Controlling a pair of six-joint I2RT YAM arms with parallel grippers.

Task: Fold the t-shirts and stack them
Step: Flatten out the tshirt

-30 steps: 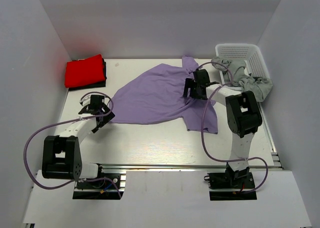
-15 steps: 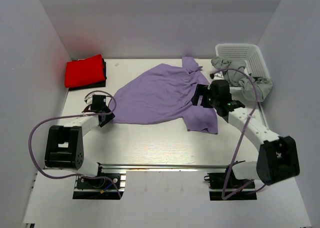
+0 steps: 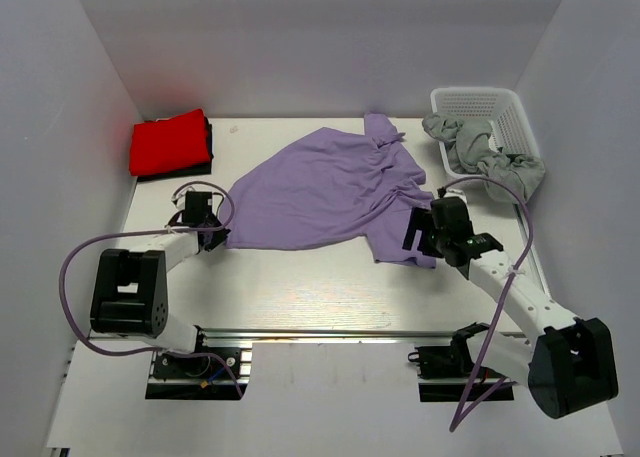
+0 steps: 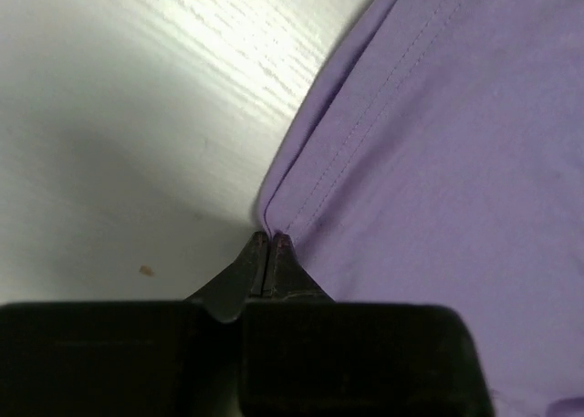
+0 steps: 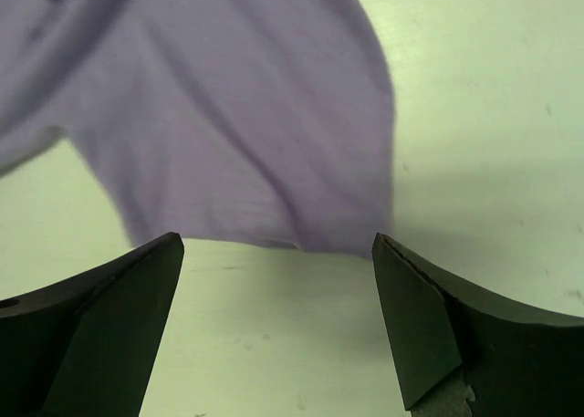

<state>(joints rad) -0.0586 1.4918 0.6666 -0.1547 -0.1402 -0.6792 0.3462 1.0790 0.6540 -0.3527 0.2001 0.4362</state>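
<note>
White walls box in the pale table (image 3: 300, 287). At 8 o'clock the left gripper (image 4: 271, 244) is pinched tight on the near-left hem corner of the lavender t-shirt (image 3: 320, 187), which sprawls across the middle. At 4 o'clock the right gripper (image 5: 278, 244) hangs spread wide over the shirt's near-right edge, having swung back from its middle a second ago. The folded red t-shirt (image 3: 168, 142) sits at 10 o'clock, and the white basket (image 3: 480, 102) at 2.

Right claw (image 3: 416, 237) swung back to lavender t-shirt's (image 3: 315, 187) near corner
</note>
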